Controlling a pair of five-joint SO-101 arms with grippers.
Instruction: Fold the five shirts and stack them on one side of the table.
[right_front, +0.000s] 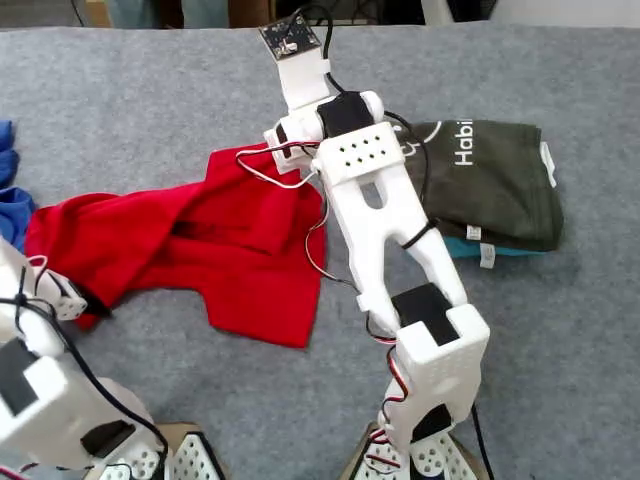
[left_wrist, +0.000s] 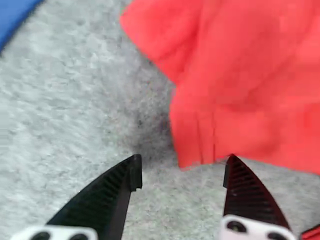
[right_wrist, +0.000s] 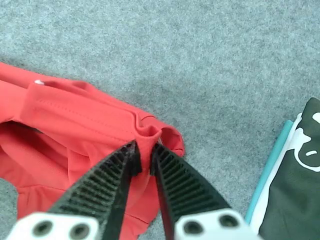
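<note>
A blue shirt (right_front: 8, 200) lies at the left edge of the grey table (right_front: 150, 90). The left gripper (left_wrist: 183, 161) is wide open at a hem of the spread red shirt (right_front: 200, 240). The right gripper (right_wrist: 144, 150) pinches a fold at the red shirt's edge. On the right, a folded dark green shirt (right_front: 490, 190) with white lettering lies on a teal shirt (right_front: 470, 247), which shows a white label (right_front: 487, 255).
</note>
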